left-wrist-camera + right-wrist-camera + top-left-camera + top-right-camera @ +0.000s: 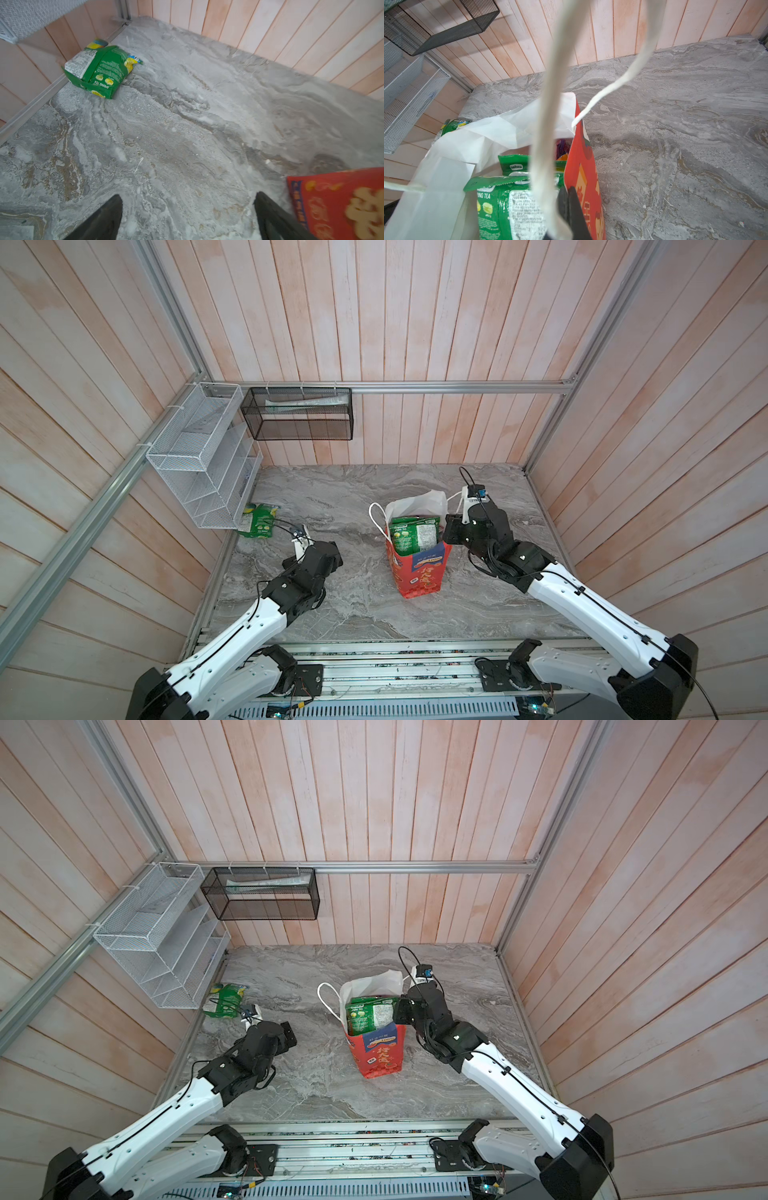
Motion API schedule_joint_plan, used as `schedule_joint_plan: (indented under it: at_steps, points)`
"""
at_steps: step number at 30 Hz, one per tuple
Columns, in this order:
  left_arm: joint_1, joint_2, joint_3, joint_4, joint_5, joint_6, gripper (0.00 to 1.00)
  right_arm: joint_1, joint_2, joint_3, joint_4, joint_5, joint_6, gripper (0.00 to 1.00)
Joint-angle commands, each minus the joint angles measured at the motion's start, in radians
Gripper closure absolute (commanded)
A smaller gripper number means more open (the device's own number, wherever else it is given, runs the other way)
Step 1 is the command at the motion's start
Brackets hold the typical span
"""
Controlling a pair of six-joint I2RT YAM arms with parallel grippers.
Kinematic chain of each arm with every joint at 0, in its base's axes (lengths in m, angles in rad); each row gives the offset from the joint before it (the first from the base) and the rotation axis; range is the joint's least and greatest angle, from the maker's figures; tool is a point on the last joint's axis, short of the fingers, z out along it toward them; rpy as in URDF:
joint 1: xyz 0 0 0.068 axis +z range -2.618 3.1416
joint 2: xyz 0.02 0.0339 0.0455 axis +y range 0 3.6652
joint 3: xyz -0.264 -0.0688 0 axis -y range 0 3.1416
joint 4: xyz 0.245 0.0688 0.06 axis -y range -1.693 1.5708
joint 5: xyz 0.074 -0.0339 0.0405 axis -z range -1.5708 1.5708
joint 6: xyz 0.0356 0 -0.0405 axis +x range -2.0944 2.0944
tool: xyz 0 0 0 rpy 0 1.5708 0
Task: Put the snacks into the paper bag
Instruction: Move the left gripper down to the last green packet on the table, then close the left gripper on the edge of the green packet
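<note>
Snacks (pixel 414 534) crowd the mouth of the paper bag (pixel 419 578), which stands upright on the bench (pixel 353 614). We see green ones uppermost, with purple and orange beneath. One green packet (pixel 99 68) lies loose on the bench below the white rack (pixel 199 464). The right claw (pixel 569 194) is pinched shut on the bag's rim. The left claw (pixel 188 195) is spread wide and empty. We judge that one placement is left.
</note>
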Motion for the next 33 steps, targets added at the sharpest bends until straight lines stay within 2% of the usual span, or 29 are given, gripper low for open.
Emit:
schedule_joint_plan:
  at_steps: [1,5,8,11,17,22,28,33]
  points:
    - [0.042,0.119,0.017,0.042,0.039,0.024,0.0,0.003,0.003,0.022,-0.008,0.018,-0.014,1.0]
    - [0.075,0.315,0.126,-0.011,-0.015,-0.025,0.0,0.003,0.001,0.022,-0.009,0.018,-0.015,1.0]
    - [0.134,0.433,0.221,-0.05,0.032,-0.048,0.0,0.004,-0.005,0.022,-0.011,0.016,-0.016,1.0]
    - [0.201,0.485,0.255,-0.026,0.07,-0.083,0.0,0.004,-0.014,0.021,-0.009,0.02,-0.017,1.0]
    - [0.404,0.456,0.179,0.15,0.333,-0.154,0.0,0.004,0.0,0.022,-0.01,0.019,-0.017,1.0]
    - [0.567,0.397,0.086,0.275,0.523,-0.194,0.05,0.004,0.011,0.019,-0.001,0.022,-0.016,1.0]
    - [0.752,0.382,0.028,0.375,0.702,-0.199,0.12,0.004,0.022,0.022,-0.003,0.018,-0.017,1.0]
    - [0.861,0.396,0.006,0.433,0.806,-0.225,0.17,0.003,0.015,0.022,-0.002,0.012,-0.017,1.0]
